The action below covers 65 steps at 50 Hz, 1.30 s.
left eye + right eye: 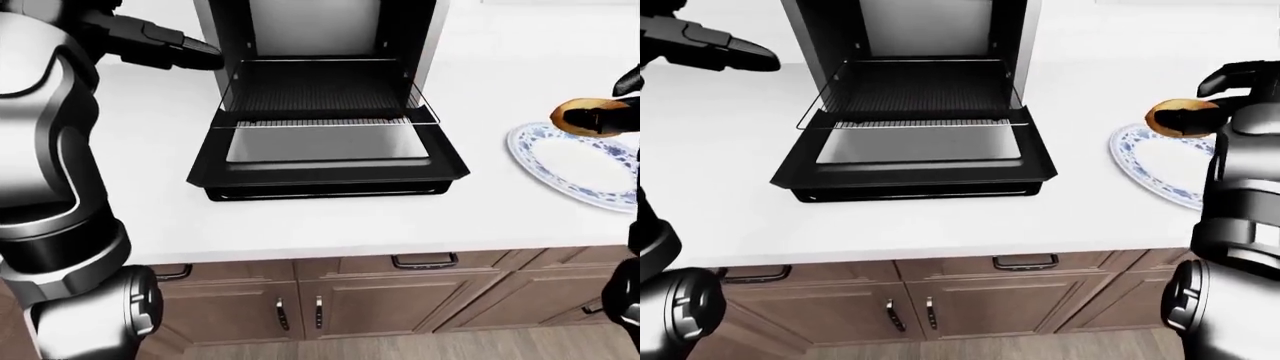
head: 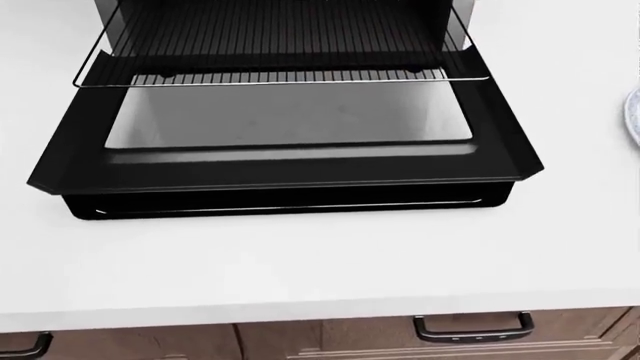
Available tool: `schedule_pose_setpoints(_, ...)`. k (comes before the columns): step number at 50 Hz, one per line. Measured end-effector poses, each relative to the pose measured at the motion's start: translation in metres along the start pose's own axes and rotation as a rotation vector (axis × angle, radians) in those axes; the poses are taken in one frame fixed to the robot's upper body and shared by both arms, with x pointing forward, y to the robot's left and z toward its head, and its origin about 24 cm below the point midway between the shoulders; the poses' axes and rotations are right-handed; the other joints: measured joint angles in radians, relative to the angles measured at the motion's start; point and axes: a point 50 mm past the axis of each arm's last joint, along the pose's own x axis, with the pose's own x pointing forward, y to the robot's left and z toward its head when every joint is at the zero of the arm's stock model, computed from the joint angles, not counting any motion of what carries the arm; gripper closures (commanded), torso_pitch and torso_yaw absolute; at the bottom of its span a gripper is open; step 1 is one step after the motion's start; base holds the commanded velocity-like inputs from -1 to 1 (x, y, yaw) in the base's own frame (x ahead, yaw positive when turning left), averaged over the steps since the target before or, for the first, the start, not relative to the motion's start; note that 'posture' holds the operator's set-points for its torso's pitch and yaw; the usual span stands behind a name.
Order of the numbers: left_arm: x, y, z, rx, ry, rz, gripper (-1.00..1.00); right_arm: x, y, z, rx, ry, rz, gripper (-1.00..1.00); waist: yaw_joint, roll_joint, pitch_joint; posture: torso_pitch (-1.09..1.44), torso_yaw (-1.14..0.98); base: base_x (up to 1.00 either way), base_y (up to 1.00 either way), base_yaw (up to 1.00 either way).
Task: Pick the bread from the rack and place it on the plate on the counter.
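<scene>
The brown bread [image 1: 1173, 117] hangs just above the back rim of the blue-patterned plate [image 1: 1152, 166] on the white counter, right of the toaster oven. My right hand [image 1: 1202, 100] is shut on the bread, its dark fingers wrapped over the top and side. The wire rack [image 2: 270, 46] juts out of the oven with nothing on it. My left hand [image 1: 743, 51] hovers above the counter to the left of the oven, fingers stretched out and holding nothing. In the head view only a sliver of the plate [image 2: 633, 112] shows.
The toaster oven's black door [image 2: 290, 165] lies folded down flat on the counter [image 2: 300, 262]. Wooden cabinet doors and drawers with dark handles [image 1: 424, 261] run below the counter edge. My own left arm fills the left side of the left-eye view.
</scene>
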Motion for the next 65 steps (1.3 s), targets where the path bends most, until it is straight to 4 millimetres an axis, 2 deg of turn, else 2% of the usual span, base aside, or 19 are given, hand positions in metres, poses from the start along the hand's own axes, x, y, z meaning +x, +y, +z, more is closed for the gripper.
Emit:
schedule_pose_setpoints(11, 0.002, -0.003, 0.001, 0.003, -0.004, -0.010, -1.00, 0.002, 0.001, -0.018, -0.011, -0.019, -0.118, 1.00, 0.000, -0.006, -0.003, 0.00, 0.00, 0.00, 0.00, 0.00)
schedule_pose_setpoints(25, -0.001, 0.002, 0.003, 0.007, -0.006, 0.003, -1.00, -0.001, 0.021, -0.040, -0.033, -0.008, -0.248, 1.00, 0.008, -0.016, -0.003, 0.00, 0.00, 0.00, 0.00, 0.00)
schedule_pose_setpoints(39, -0.003, 0.004, 0.004, 0.014, -0.006, 0.006, -1.00, -0.008, 0.018, -0.073, -0.100, 0.034, -0.369, 1.00, 0.011, -0.022, -0.004, 0.00, 0.00, 0.00, 0.00, 0.00)
schedule_pose_setpoints(65, -0.003, 0.004, 0.003, 0.021, 0.002, 0.005, -1.00, -0.016, 0.036, -0.082, -0.011, 0.008, -0.383, 1.00, 0.008, -0.026, -0.006, 0.00, 0.00, 0.00, 0.00, 0.00)
